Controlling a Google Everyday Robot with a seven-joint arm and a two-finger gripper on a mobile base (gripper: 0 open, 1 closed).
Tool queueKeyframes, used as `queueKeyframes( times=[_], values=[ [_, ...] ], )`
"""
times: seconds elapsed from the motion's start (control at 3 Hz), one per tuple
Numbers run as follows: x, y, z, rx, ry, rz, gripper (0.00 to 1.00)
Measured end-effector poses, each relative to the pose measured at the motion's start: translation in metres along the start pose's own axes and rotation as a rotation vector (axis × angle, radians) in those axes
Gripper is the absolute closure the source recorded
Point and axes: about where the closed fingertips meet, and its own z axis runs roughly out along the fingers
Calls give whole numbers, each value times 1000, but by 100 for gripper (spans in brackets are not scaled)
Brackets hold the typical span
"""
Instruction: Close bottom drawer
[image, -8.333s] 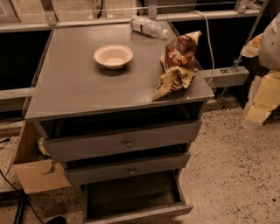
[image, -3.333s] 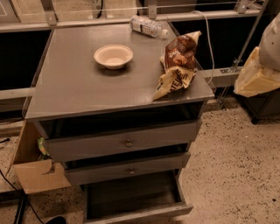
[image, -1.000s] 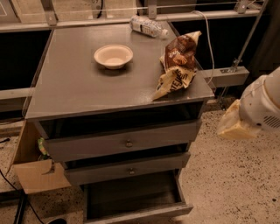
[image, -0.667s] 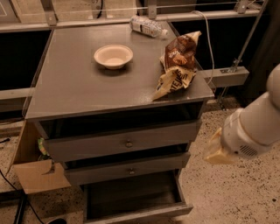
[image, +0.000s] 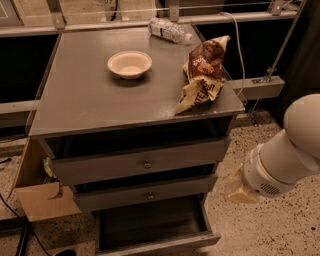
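Observation:
The bottom drawer (image: 158, 243) of the grey cabinet is pulled out towards me, with its dark interior exposed and its slim front panel at the lower edge of the view. My gripper (image: 236, 189), a cream-coloured piece on the end of the white arm (image: 287, 155), hangs to the right of the cabinet. It is level with the middle drawer, above and to the right of the bottom drawer's front right corner, and touches nothing.
The top drawer (image: 145, 162) and middle drawer (image: 147, 194) stand slightly out. On the cabinet top are a bowl (image: 129, 64), a brown chip bag (image: 202, 72) and a water bottle (image: 169, 30). A cardboard box (image: 42, 200) stands at the left. Speckled floor lies at the right.
My arm has come down and leftwards from the upper right to the cabinet's lower right side. The drawers and the things on top have not moved.

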Motion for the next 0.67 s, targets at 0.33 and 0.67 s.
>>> queueKeyframes(
  times=[0.33, 0.67],
  values=[
    [9, 5, 25, -11, -16, -10, 100],
    [21, 11, 64, -23, -60, -27, 100]
  ],
)
